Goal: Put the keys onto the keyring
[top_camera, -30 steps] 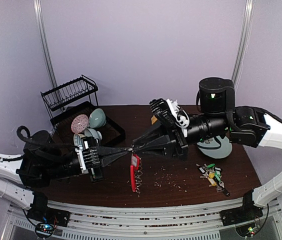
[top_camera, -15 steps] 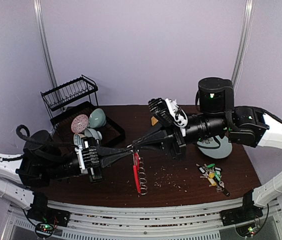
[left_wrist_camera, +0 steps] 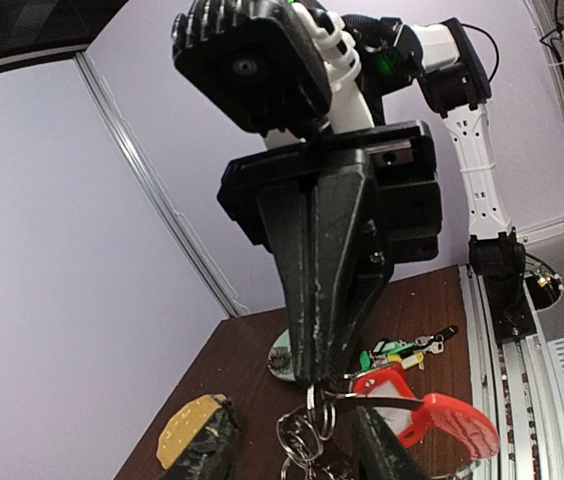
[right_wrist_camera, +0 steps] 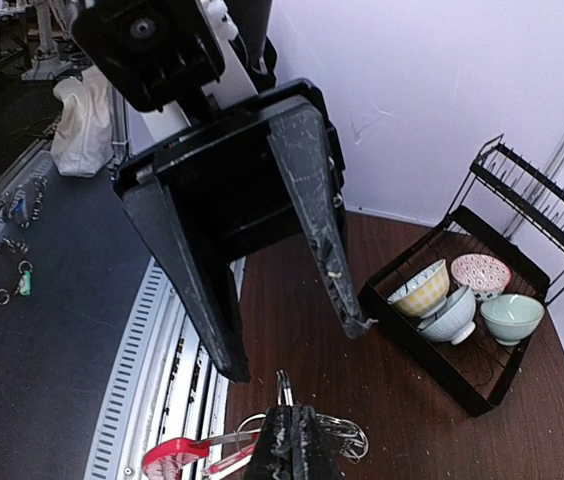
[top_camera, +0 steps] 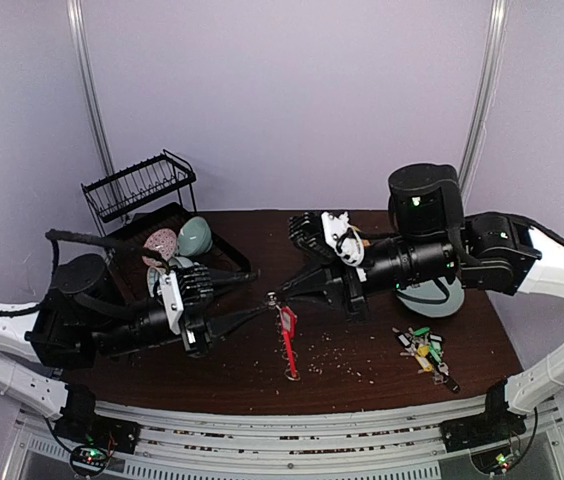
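The keyring [top_camera: 288,338] hangs over the middle of the table, its red arc dangling down from a small silver loop [right_wrist_camera: 282,383]. My right gripper [top_camera: 273,295] is shut on that loop, and the shut tips [right_wrist_camera: 290,432] show at the bottom of the right wrist view. My left gripper [top_camera: 256,290] faces it, open, with its fingers [right_wrist_camera: 324,235] spread either side of the loop and touching nothing. The left wrist view shows the red arc [left_wrist_camera: 432,418] and several silver loops [left_wrist_camera: 307,440] under the right gripper's tip [left_wrist_camera: 318,372]. The keys [top_camera: 424,350] lie in a pile at the right.
A black dish rack [top_camera: 138,190] stands at the back left with bowls [top_camera: 193,237] in its tray. A pale blue-grey plate [top_camera: 436,300] lies under the right arm. Crumbs [top_camera: 347,355] are scattered near the front edge.
My left gripper has opened and let go of the keyring. My right gripper has shut on a loop, and the keyring now hangs from it, swung slightly to the right.
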